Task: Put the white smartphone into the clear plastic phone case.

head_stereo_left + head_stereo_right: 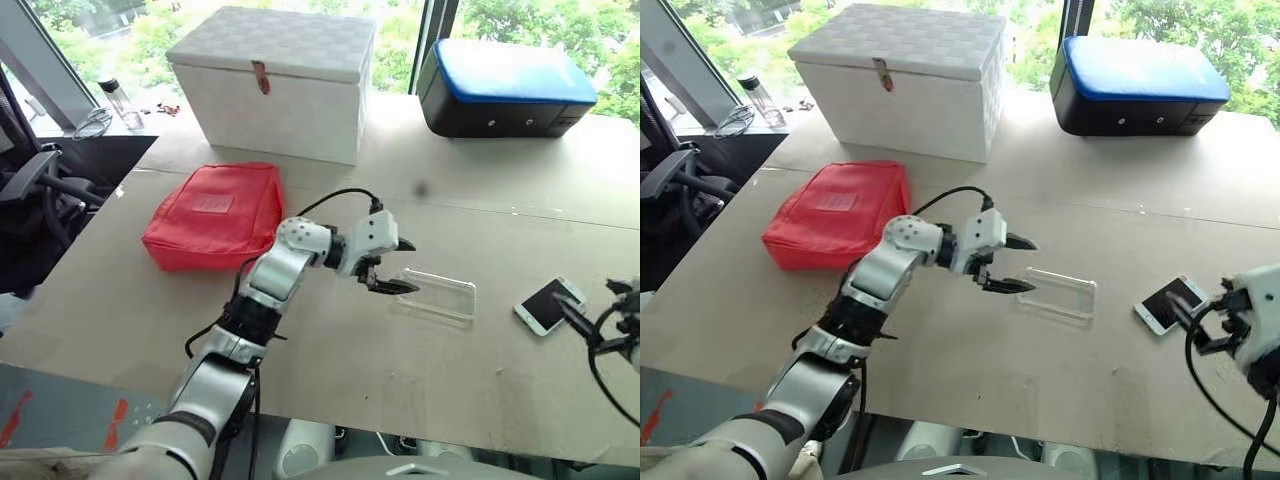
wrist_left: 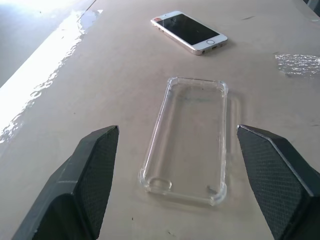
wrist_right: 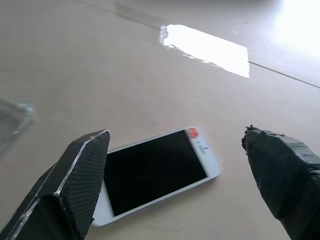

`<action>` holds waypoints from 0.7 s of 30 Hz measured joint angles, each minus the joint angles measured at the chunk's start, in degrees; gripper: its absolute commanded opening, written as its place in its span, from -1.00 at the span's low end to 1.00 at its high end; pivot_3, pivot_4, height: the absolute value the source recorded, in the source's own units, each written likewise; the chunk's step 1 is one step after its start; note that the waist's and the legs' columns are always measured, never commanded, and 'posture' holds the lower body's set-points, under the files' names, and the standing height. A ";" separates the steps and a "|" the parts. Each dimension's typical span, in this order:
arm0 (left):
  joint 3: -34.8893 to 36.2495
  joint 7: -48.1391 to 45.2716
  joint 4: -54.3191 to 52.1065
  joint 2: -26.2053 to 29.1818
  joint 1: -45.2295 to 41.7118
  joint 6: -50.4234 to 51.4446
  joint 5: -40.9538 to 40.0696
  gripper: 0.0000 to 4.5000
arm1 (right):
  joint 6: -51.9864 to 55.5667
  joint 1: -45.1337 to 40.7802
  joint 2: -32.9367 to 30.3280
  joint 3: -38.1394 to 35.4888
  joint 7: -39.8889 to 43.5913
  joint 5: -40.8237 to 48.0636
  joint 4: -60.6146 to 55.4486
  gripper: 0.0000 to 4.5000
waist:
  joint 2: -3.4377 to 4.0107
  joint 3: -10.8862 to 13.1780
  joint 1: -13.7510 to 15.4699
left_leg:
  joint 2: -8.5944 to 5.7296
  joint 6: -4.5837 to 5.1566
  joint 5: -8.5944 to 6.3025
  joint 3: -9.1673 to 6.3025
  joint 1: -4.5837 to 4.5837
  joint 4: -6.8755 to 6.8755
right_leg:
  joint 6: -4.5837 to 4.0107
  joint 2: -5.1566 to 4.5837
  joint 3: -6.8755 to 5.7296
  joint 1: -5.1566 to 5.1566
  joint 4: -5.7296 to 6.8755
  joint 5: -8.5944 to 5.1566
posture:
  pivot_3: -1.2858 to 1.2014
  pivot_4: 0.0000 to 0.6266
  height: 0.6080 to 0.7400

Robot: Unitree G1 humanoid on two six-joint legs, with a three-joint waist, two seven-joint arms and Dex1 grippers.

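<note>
Left gripper (image 1: 392, 266) hovering beside end of clear plastic phone case (image 1: 437, 296), fingers spread, gripping nothing. Case lying empty on table (image 1: 330, 340). Right gripper (image 3: 180, 185) hanging over white smartphone (image 1: 549, 305), fingers wide apart, empty. Phone lying screen-up, apart from case, toward robot's right.

We see the right gripper (image 1: 580, 312) cut off by the picture's right edge, one finger overlapping a corner of the white smartphone (image 1: 549, 306); the clear plastic phone case (image 3: 12, 120) blurs at the wrist view's edge.
</note>
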 measured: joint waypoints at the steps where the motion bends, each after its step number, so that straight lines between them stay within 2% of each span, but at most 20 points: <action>1: 0.52 0.75 -1.29 0.02 0.48 0.23 -0.90 0.68 | 2.08 -1.85 -1.50 -0.01 0.17 0.62 1.51 1.00 | 0.00 0.00 -0.03 | 0.00 0.01 0.00 0.00 0.00 0.00 | 0.00 0.00 0.00 0.00 0.00 0.00 | 0.03 -0.52 1.00; 5: 2.62 5.08 -5.54 -0.49 1.95 0.21 -2.69 0.68 | 10.30 -8.58 -4.29 -0.05 1.16 4.51 6.85 1.00 | 0.00 0.00 -0.22 | -0.01 0.04 0.00 0.06 0.00 0.00 | 0.03 0.04 0.05 0.05 0.00 0.02 | 0.03 -0.52 1.00; 11: 3.17 8.13 -7.41 -0.89 4.12 0.28 -3.72 0.68 | 16.98 -13.30 -4.72 -0.17 0.66 8.11 9.50 1.00 | 0.00 0.00 -0.12 | 0.00 0.05 0.00 0.05 0.00 0.00 | 0.19 0.09 0.02 0.05 0.02 0.11 | 0.03 -0.52 1.00; 13: 3.61 8.43 -9.83 0.10 6.50 1.77 -5.17 0.68 | 24.60 -16.04 -3.93 -0.28 -1.56 11.15 9.27 1.00 | 0.01 -0.01 -0.24 | 0.00 0.05 0.00 0.08 -0.01 -0.01 | 0.19 0.08 0.07 0.04 0.02 0.12 | 0.03 -0.52 1.00; 21: 3.88 4.52 -11.03 -0.46 7.66 -2.92 -10.95 0.68 | 37.22 -21.78 13.23 -1.52 -15.59 6.31 4.84 1.00 | 0.15 -0.06 -0.35 | 0.00 0.03 0.00 0.13 0.01 -0.01 | 0.10 0.08 0.13 0.00 0.03 0.06 | 0.03 -0.52 1.00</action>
